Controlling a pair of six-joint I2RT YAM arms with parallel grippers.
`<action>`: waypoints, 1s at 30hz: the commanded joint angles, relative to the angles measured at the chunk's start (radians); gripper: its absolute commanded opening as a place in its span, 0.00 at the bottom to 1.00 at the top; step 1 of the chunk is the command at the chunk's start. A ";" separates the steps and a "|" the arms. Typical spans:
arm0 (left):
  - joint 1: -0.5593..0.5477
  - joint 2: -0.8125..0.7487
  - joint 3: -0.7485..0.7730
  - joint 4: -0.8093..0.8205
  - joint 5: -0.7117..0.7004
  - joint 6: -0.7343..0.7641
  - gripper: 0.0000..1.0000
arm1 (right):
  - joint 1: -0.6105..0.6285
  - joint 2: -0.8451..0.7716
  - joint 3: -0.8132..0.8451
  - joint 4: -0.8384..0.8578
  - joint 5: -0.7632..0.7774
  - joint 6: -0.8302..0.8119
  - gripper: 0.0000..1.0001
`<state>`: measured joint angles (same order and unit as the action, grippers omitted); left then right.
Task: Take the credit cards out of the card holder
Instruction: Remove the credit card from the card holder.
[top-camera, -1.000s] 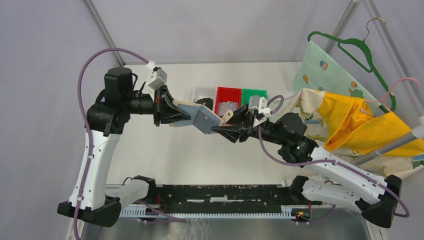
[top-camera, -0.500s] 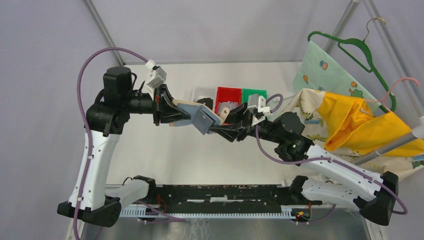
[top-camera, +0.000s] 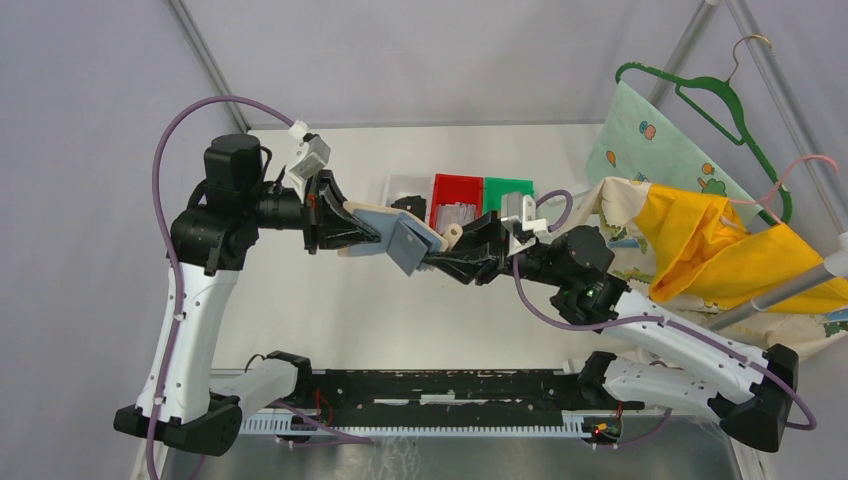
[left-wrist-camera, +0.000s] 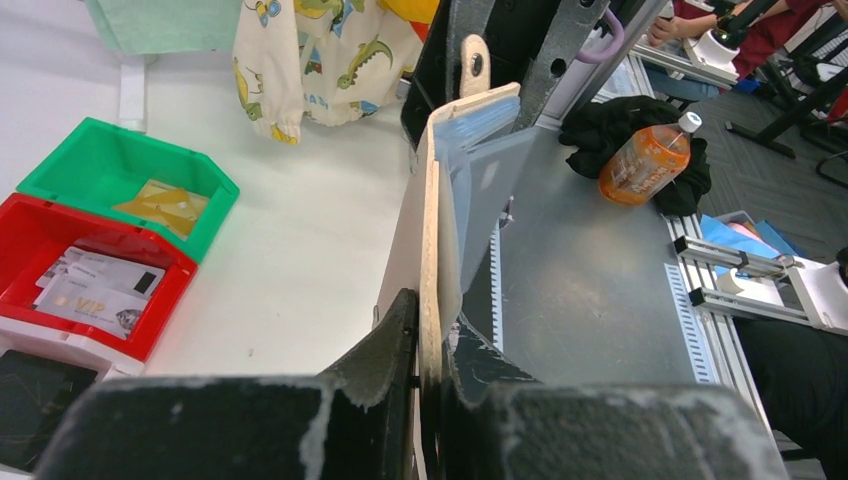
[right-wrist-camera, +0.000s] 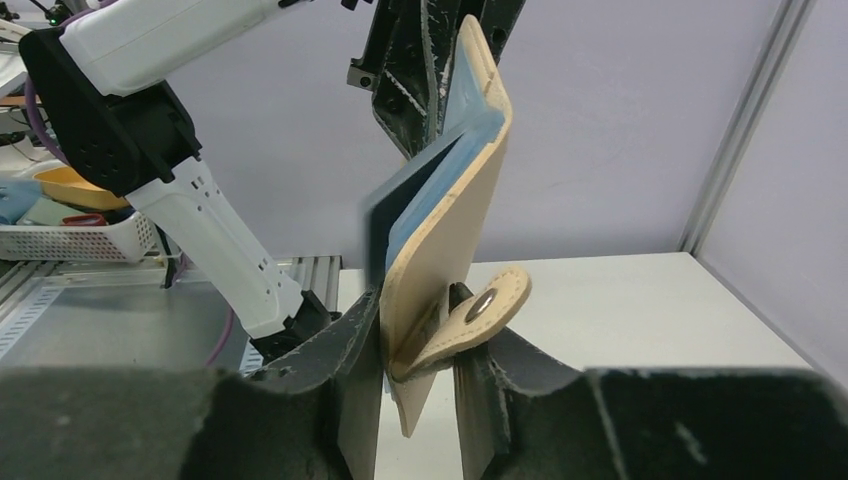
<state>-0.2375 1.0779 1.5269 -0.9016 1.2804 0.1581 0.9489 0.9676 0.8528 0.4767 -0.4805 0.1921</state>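
The tan card holder (top-camera: 400, 238) hangs in mid-air over the table's middle, half open, with its blue-grey inner panel (right-wrist-camera: 425, 205) showing. My left gripper (top-camera: 350, 228) is shut on the edge of one tan cover (left-wrist-camera: 432, 220); its fingers (left-wrist-camera: 385, 345) pinch the leather. My right gripper (right-wrist-camera: 416, 290) is partly open around the opposite end, its fingers either side of it, not yet gripping. Pale credit cards (left-wrist-camera: 95, 285) lie in the red bin (top-camera: 438, 190). Whether any sit inside the holder is hidden.
A white bin (top-camera: 397, 184) with a black lump, the red bin and a green bin (top-camera: 510, 186) stand in a row behind the grippers. Dinosaur-print cloth (top-camera: 625, 215), yellow cloth (top-camera: 700, 250) and a green hanger (top-camera: 720, 100) crowd the right side.
My right gripper has narrowed its jaws around the holder's tab end and shifted slightly left. The left gripper keeps its hold.
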 joint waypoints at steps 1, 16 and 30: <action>-0.002 -0.015 0.032 0.043 0.069 -0.030 0.04 | 0.005 0.001 0.008 0.038 0.044 -0.034 0.36; -0.002 -0.013 0.024 0.041 0.016 -0.011 0.08 | 0.005 0.093 0.010 0.154 0.123 0.102 0.36; -0.002 -0.103 -0.163 0.032 -0.248 0.236 0.85 | 0.108 0.262 0.471 -0.754 0.646 -0.290 0.00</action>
<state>-0.2379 0.9985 1.3766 -0.8883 1.0634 0.2924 1.0252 1.1942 1.1820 0.0090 -0.0822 0.0662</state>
